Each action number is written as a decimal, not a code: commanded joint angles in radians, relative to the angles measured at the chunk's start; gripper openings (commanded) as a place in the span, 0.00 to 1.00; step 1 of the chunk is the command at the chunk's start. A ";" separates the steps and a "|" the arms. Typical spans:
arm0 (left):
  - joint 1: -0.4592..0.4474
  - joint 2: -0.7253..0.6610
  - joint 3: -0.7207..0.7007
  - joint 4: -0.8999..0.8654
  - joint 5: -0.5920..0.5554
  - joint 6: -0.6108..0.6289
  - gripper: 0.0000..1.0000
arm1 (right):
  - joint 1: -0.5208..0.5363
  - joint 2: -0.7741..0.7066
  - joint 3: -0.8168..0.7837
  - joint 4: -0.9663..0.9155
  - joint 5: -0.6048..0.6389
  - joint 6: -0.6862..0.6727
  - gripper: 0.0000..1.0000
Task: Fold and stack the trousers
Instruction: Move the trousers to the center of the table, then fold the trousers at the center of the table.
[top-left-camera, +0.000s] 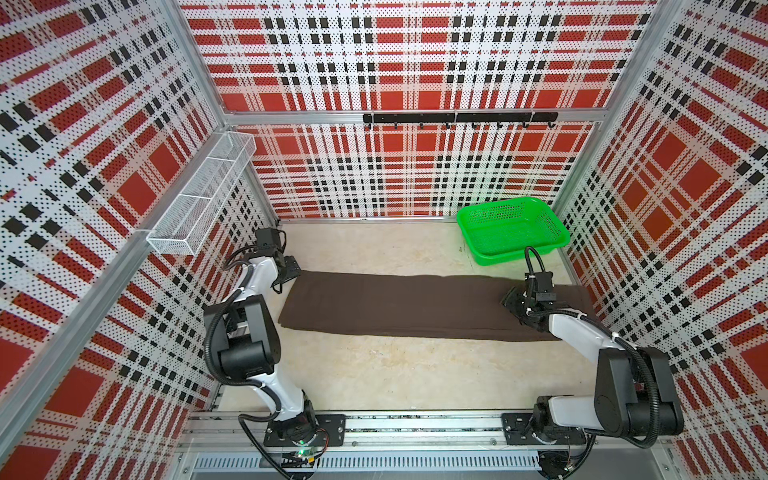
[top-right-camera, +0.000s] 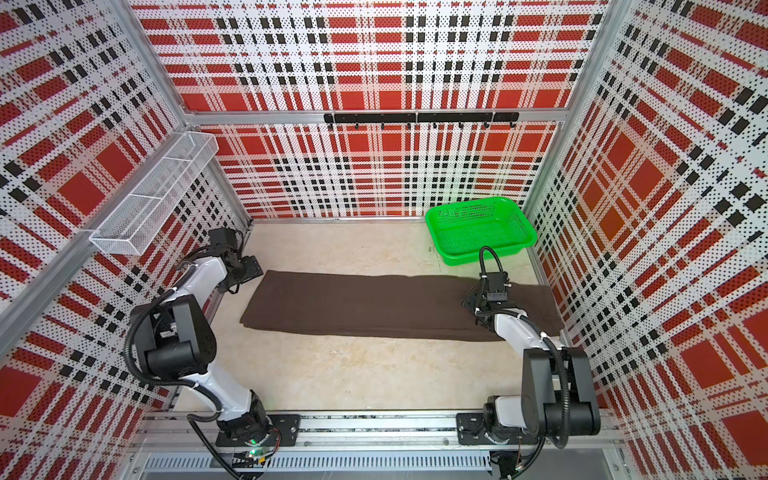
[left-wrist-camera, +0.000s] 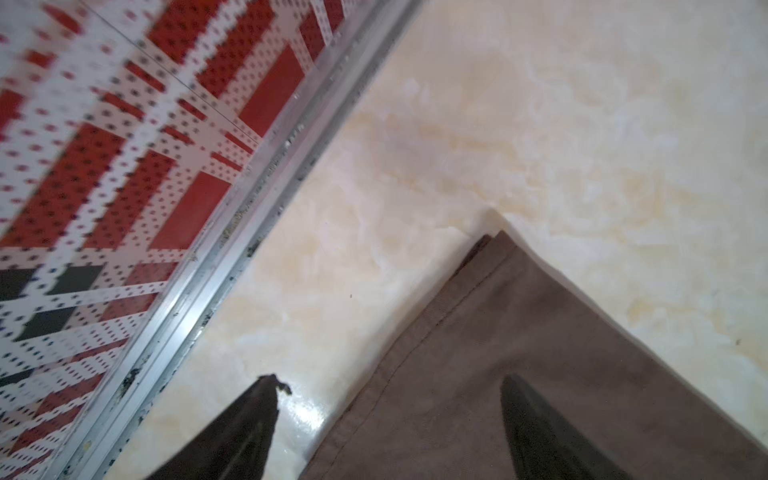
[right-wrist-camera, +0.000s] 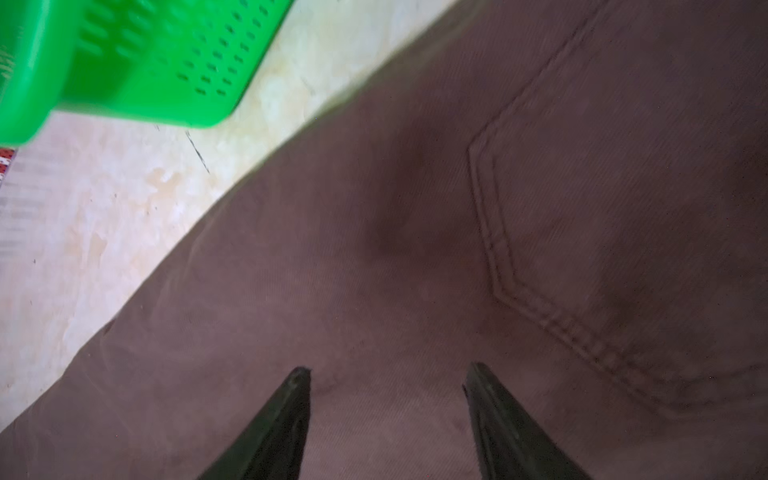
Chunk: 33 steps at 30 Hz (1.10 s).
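The dark brown trousers (top-left-camera: 395, 307) (top-right-camera: 353, 307) lie flat as one long strip across the table, legs to the left and waist to the right. My left gripper (top-left-camera: 291, 268) (top-right-camera: 249, 268) hovers at the far corner of the leg ends. In the left wrist view it (left-wrist-camera: 389, 377) stands open, one finger over bare table and one over the hemmed cloth (left-wrist-camera: 540, 353). My right gripper (top-left-camera: 511, 301) (top-right-camera: 471, 299) is over the seat end. In the right wrist view its jaws (right-wrist-camera: 387, 368) are apart above the cloth, beside a stitched back pocket (right-wrist-camera: 623, 208), holding nothing.
A green basket (top-left-camera: 511, 255) (top-right-camera: 478, 255) (right-wrist-camera: 145, 62) stands at the back right, just behind the trousers' waist end. A white wire shelf (top-left-camera: 203, 195) hangs on the left wall and a black hook rail (top-left-camera: 457, 117) on the back wall. Bare table (top-left-camera: 395, 374) lies in front of the trousers.
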 joint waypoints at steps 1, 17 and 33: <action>-0.007 0.054 0.023 -0.073 0.008 0.041 0.83 | 0.026 0.014 -0.022 0.025 -0.018 0.030 0.63; -0.127 0.057 0.018 -0.082 -0.025 -0.079 0.78 | 0.082 0.134 -0.065 0.093 -0.034 0.039 0.60; -0.123 0.076 -0.016 -0.037 0.004 -0.109 0.89 | -0.070 0.170 0.000 -0.077 0.060 -0.028 0.61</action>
